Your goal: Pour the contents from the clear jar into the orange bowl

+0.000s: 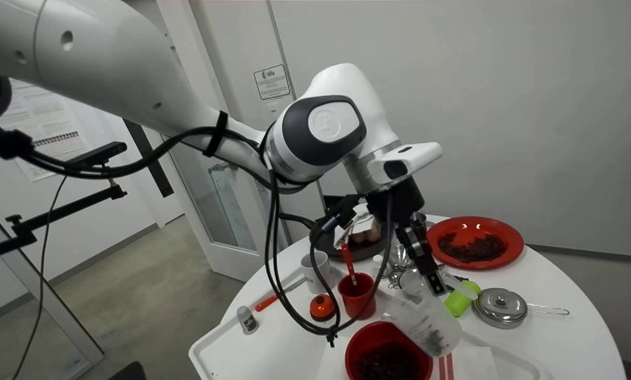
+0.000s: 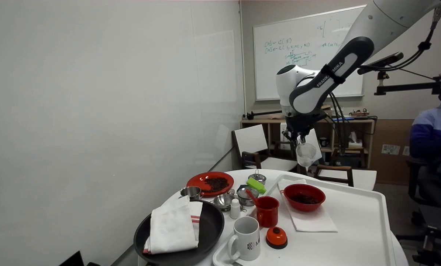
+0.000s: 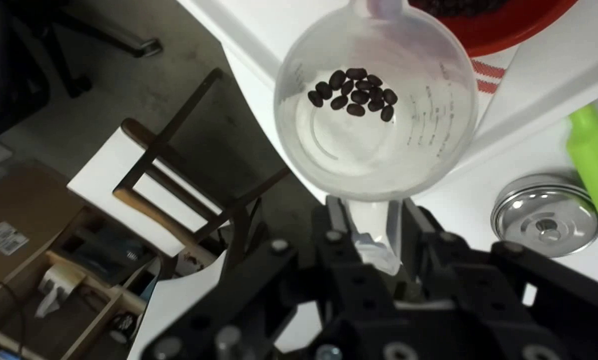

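Note:
The clear jar [image 1: 423, 323] is a see-through measuring cup with a spout and a handle. It shows in both exterior views [image 2: 306, 154], held tilted in the air. In the wrist view the clear jar [image 3: 364, 145] has several dark beans on its bottom. My gripper [image 3: 372, 215] is shut on its handle; the gripper also shows in an exterior view [image 1: 440, 285]. The orange bowl [image 1: 511, 248], wide and shallow with dark bits, stands at the table's far edge; it shows in both exterior views [image 2: 195, 181]. It is out of the wrist view.
A deeper dark-red bowl [image 2: 304, 207] with dark beans sits on a napkin on the white tray [image 2: 360, 236], near the jar. A green object [image 1: 460, 300], a lidded metal pot [image 1: 500, 306], a red cup [image 1: 358, 295], a white mug [image 2: 247, 236] and a black pan [image 2: 211, 229] stand around.

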`<state>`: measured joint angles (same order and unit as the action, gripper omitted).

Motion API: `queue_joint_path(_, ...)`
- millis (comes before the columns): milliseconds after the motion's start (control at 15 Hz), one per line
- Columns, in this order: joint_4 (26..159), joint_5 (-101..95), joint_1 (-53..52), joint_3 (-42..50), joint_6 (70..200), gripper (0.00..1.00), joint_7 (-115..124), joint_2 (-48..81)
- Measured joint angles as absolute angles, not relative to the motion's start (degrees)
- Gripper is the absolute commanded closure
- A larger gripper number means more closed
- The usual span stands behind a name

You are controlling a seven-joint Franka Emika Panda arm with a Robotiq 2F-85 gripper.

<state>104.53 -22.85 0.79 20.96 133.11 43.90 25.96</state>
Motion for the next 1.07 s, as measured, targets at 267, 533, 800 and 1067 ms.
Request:
queue_joint_path(267,106.3,-38.3,-5.6,22.6,132.8,0.89,57.9,25.5)
queue_joint_path(533,107.9,-51.9,-9.1,21.1,127.0,0.89,70.1,25.2)
queue_joint_path(800,109.4,-60.5,-9.4,16.2,117.3,0.89,77.6,25.0)
queue_joint_path(1067,111.3,-67.5,-9.3,11.3,110.1,0.89,82.1,24.9)
